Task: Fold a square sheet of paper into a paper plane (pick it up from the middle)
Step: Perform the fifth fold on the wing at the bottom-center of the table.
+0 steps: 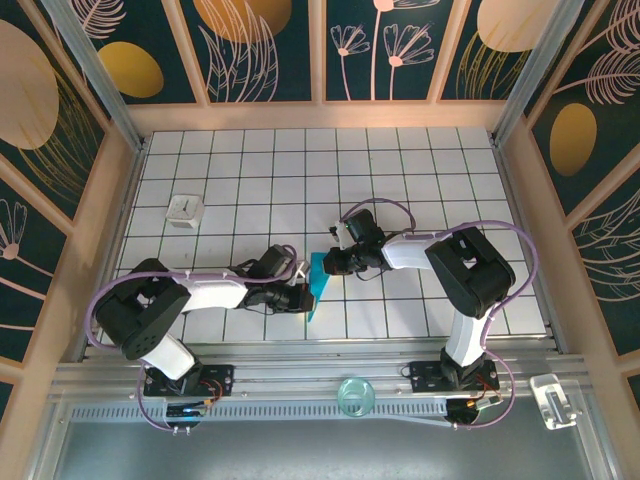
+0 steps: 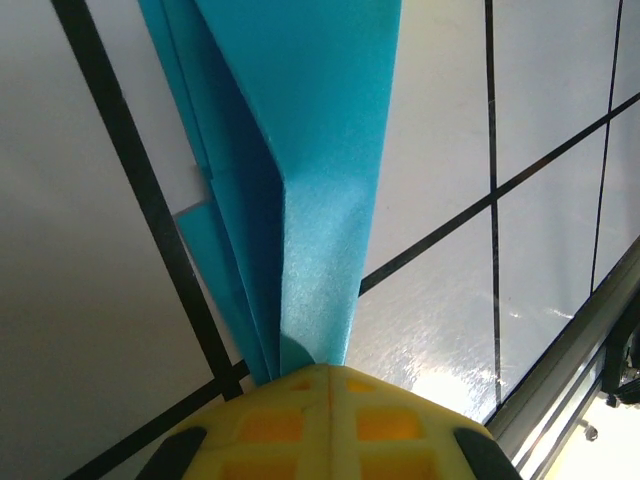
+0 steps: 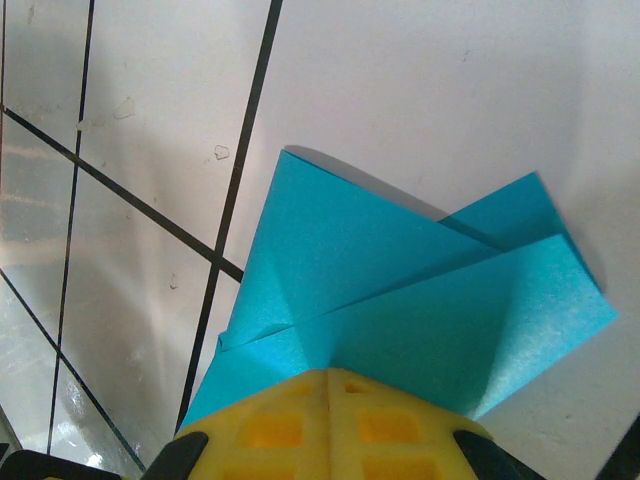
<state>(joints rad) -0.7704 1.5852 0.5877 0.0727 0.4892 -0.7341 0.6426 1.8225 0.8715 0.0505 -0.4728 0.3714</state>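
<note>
My left tool [image 1: 303,296] is clamped on the paper [image 1: 319,284], and so is my right tool [image 1: 329,262]. Both sets of jaws are pressed together with the teal sheet pinched between them.

From above, the paper is a narrow folded strip near the middle of the worktop [image 1: 400,160], a little toward the near edge. It sits between my two tools. The left one grips it from the left at its near part and the right one from the right at its far part. I cannot tell from above whether it touches the tiles.

In my left wrist view, the yellow fingertips of the left tool [image 2: 325,378] meet on a narrow end of the paper [image 2: 320,150]. From there it widens away from the tool in several stacked layers, with a crease running along its length. White tiles and black grid lines lie behind it.

In my right wrist view, the right tool [image 3: 330,382] has its tips closed over one edge of the paper [image 3: 400,290]. The sheet spreads out from there in overlapping folded flaps with two pointed corners. It throws a shadow on the tile behind it.

A small white cube [image 1: 185,210] sits on the worktop at the far left, well apart from the paper and from both tools.
</note>
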